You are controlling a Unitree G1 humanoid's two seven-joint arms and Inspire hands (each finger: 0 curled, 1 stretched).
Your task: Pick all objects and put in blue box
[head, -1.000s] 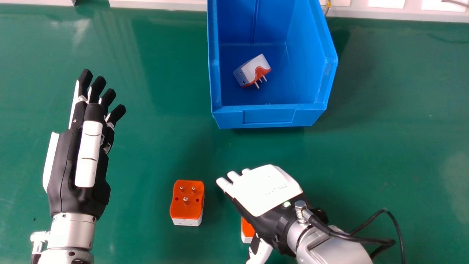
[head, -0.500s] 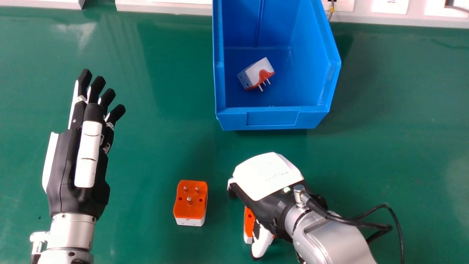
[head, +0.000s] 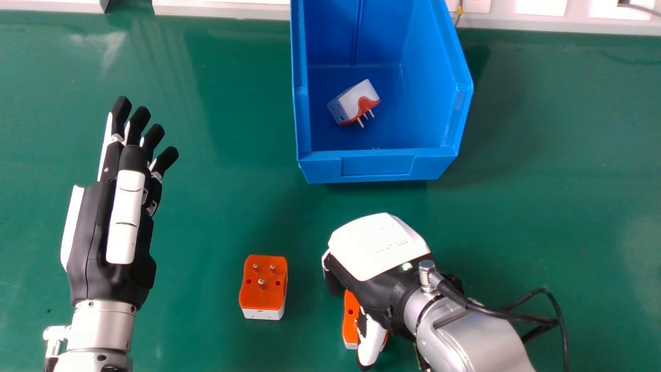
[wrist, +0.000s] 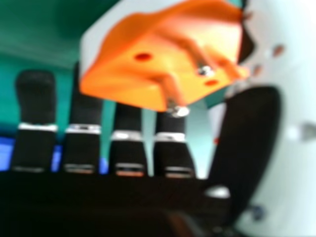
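Note:
My left hand (head: 111,232) rests at the left of the head view, fingers straight and nothing held. My right hand (head: 379,248) is low near the middle, palm down, curled round an orange-and-white plug adapter (head: 351,316) that it partly covers, the thumb across its near side. In the right hand view, the adapter (wrist: 148,64) sits with pins showing between the thumb and bent fingers of my right hand (wrist: 128,153). Another orange-topped adapter (head: 263,284) lies pins up to the left. The blue box (head: 379,166) holds a white-and-orange adapter (head: 355,105) on its floor.
The blue box stands open-topped beyond my right hand, its low front wall facing it. White panels (head: 222,9) line the far edge of the green table (head: 227,206). A black cable (head: 537,319) loops beside the right forearm.
My right hand's fingers have curled down from nearly straight, and its thumb has come over the adapter. The head view has shifted slightly; my left hand keeps its pose.

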